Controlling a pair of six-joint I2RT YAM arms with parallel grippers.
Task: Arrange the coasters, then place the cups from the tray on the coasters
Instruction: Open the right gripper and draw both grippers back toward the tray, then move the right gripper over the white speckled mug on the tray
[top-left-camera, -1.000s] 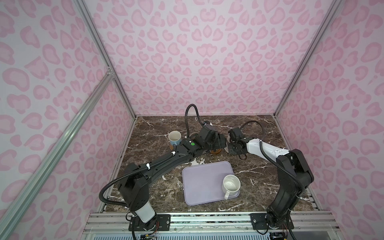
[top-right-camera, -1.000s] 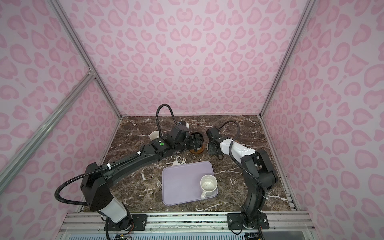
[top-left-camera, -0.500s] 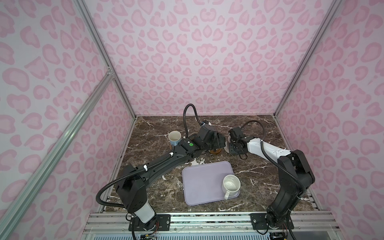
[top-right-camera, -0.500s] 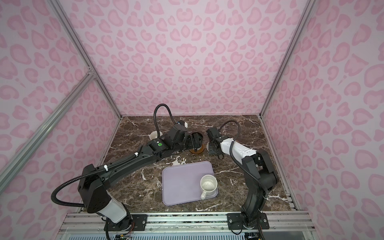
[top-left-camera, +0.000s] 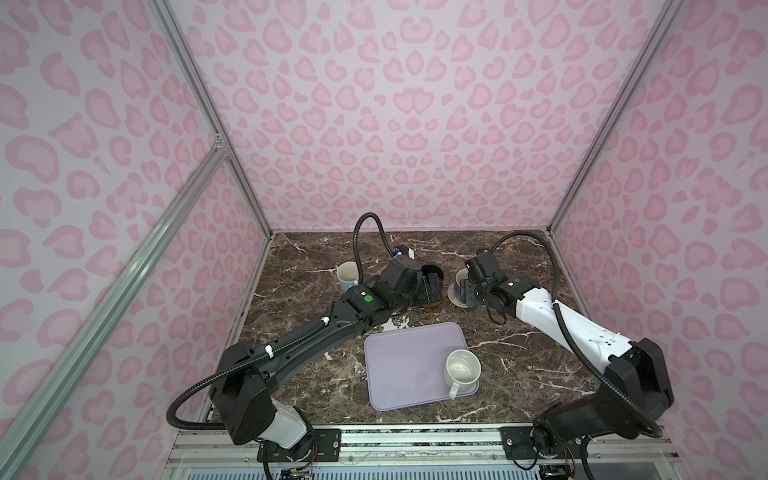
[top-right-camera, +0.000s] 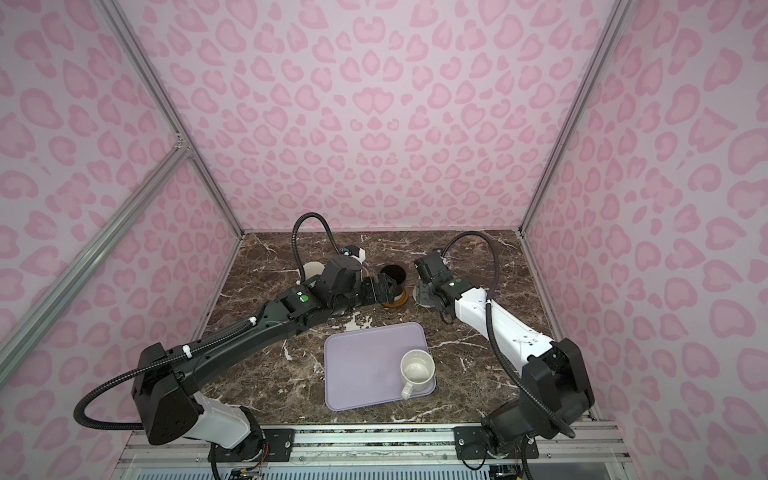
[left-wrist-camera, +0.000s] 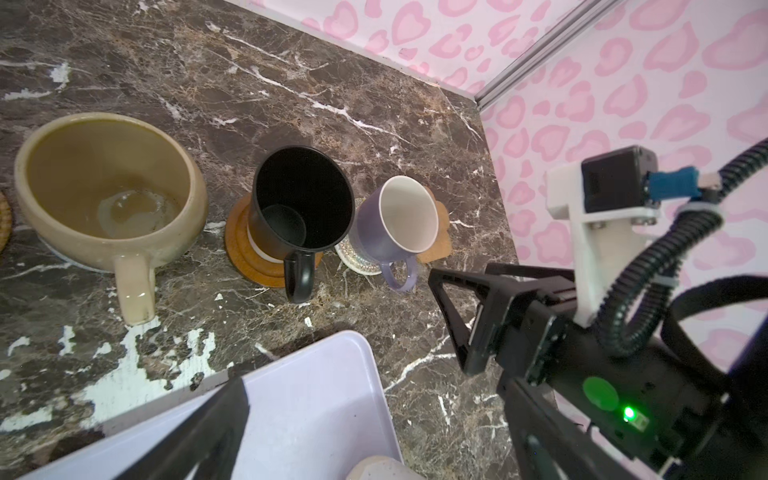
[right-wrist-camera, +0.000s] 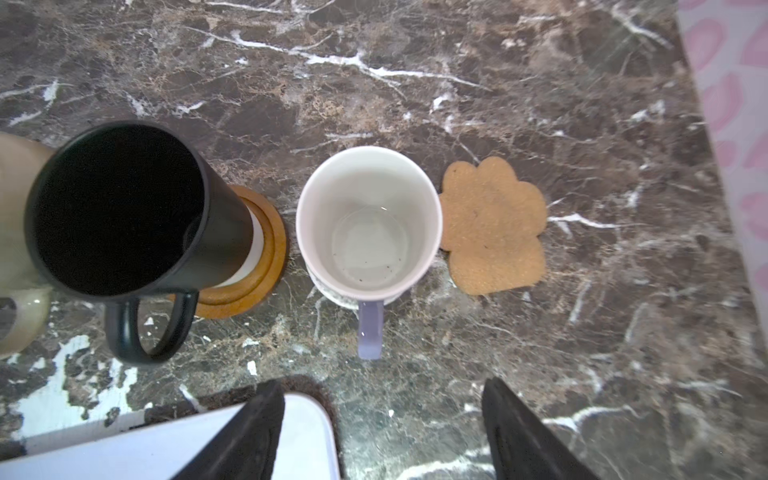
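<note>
Cups are nearly all home now: the lavender mug (right-wrist-camera: 368, 224) sits upright on the cream woven coaster (left-wrist-camera: 353, 259), handle toward the tray (top-left-camera: 403, 361). Right beside it the black mug (right-wrist-camera: 120, 208) stands on the brown wooden disc (right-wrist-camera: 266, 257), then the pale yellow mug (left-wrist-camera: 108, 183), and the light blue mug (top-left-camera: 347, 276) out at the far end of the row. The right gripper (right-wrist-camera: 382, 386) hangs on the tray side of the lavender mug, fingers well apart and nothing between them. The left gripper (top-right-camera: 384, 291) is by the black mug, jaws wide too and empty as far as I can see. So I'd say we're between placements, with one to go. The speckled mug (top-left-camera: 462, 368) stands alone at the tray's near right corner, and the tan flower-shaped coaster (right-wrist-camera: 494, 226) lies bare, just beside the lavender mug. Next, an arm has to swing to the tray, probably the right one, and pinch that mug by rim or handle. Setting it down will be tight, with the lavender mug right at the mat's edge.
</note>
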